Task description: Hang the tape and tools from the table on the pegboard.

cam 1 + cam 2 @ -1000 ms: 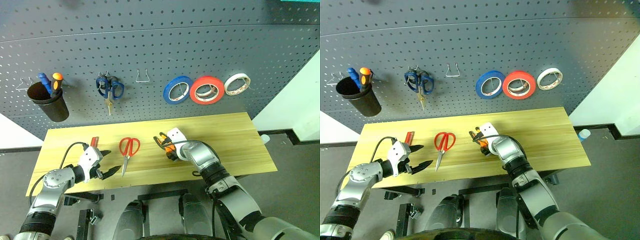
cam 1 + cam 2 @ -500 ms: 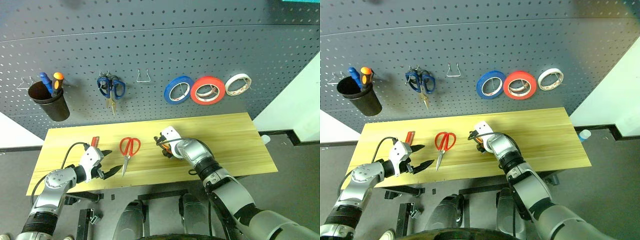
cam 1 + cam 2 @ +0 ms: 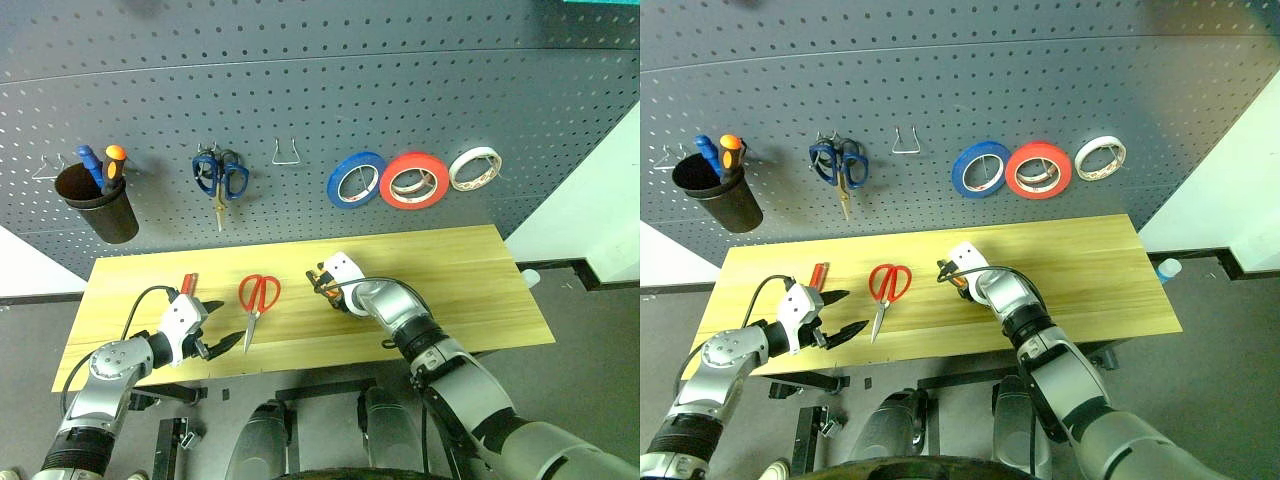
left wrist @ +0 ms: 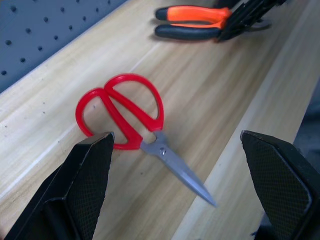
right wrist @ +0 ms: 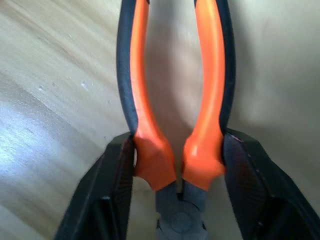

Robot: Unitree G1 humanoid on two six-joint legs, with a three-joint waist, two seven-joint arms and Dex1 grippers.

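a: what's nearest?
b: left gripper [image 3: 222,336], fingers spread wide with nothing between them, low at the table's [image 3: 470,270] front edge.
a: then?
b: red scissors [image 3: 256,298] flat on the wood just beyond it, red screwdriver [image 3: 187,284] off to the left. right gripper [image 5: 176,170] squeezes both handles of the pliers [image 5: 172,95].
a: farthest?
b: red tape [image 3: 413,180] hangs on the pegboard [image 3: 300,90].

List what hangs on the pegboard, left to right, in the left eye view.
Black cup holding blue and orange screwdrivers → blue-handled scissors → bare wire hook → blue roll → red tape → white roll.
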